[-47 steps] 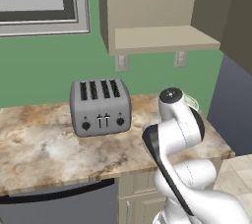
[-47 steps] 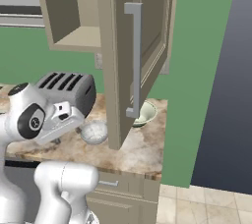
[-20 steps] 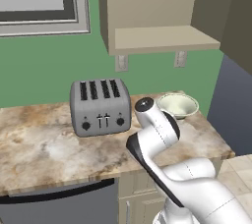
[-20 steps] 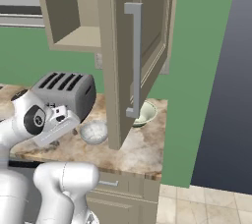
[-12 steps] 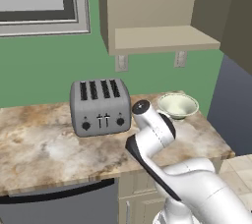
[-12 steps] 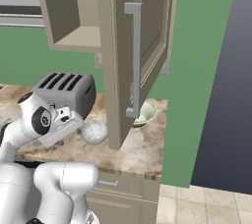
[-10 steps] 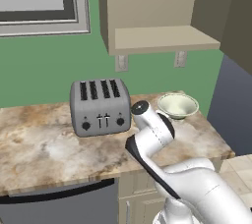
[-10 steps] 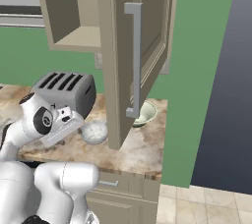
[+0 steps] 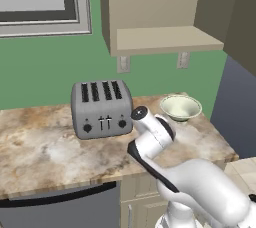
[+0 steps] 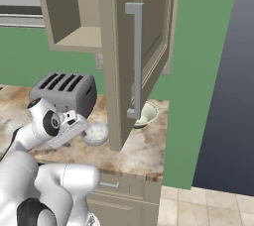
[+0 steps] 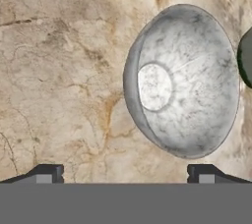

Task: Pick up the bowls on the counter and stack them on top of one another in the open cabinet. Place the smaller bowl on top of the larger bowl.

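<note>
the gripper (image 11: 125, 171) is released: in the hand view its 2 dark fingertips (image 11: 47, 173) stand wide apart at the bottom edge with nothing between them. it looks down on the counter (image 11: 59, 70), and the smaller bowl (image 11: 184, 80), greyish-white and mottled, lies just beyond the tips, nearer the right-hand one, not touched by either. the bowl sits upright on the stone, its pale flat bottom visible inside. a dark curved edge of another object cuts in at the right border of that view, just beside the bowl; what it is cannot be told there.

in the right base view the white arm bends low over the front of the counter (image 10: 144, 150), and the smaller bowl (image 10: 95, 133) rests directly past the hand, near the lower edge of the hanging cabinet door (image 10: 124, 56). farther back, partly hidden by that door, the larger bowl (image 10: 146, 114) sits on the counter close to the green wall (image 10: 198, 71).

in the left base view the larger bowl (image 9: 180, 108) stands at the back right of the counter (image 9: 45, 152), apart from the 4-slot toaster (image 9: 101, 108) to its left. above both, the open cabinet (image 9: 165, 39) shows 1 bare shelf board.
</note>
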### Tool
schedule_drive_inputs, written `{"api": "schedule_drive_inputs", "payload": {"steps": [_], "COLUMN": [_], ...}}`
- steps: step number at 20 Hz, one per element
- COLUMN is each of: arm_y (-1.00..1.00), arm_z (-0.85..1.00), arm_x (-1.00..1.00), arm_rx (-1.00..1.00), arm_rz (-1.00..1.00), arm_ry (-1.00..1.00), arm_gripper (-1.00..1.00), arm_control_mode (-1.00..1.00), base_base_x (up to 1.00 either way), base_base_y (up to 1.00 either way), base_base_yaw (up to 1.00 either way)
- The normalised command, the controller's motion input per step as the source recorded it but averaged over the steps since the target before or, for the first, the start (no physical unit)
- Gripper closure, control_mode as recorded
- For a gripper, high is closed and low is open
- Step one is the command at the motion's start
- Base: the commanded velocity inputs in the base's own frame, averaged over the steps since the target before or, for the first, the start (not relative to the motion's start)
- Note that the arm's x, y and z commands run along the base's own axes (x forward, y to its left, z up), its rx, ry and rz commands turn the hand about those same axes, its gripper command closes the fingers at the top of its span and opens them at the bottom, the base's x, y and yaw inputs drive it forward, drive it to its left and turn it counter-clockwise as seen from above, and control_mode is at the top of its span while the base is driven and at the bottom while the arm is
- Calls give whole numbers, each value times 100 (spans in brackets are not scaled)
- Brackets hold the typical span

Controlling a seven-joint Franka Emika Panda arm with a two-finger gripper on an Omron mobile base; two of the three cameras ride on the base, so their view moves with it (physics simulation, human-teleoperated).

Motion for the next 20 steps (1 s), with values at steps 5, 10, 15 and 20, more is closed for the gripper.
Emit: {"api": "schedule_drive_inputs", "payload": {"steps": [5, 10, 15, 20], "arm_y": [0, 0, 0, 0], "arm_z": [-25, -23, -21, -23], "arm_x": [30, 31, 32, 32], "arm_rx": [0, 0, 0, 0], "arm_rz": [0, 0, 0, 0], "arm_ry": [0, 0, 0, 0], "arm_gripper": [-100, -100, -100, -100], "arm_control_mode": [-100, -100, -100, -100], "base_base_x": [0, 0, 0, 0], "base_base_y": [0, 0, 0, 0], "base_base_yaw": [0, 0, 0, 0]}}
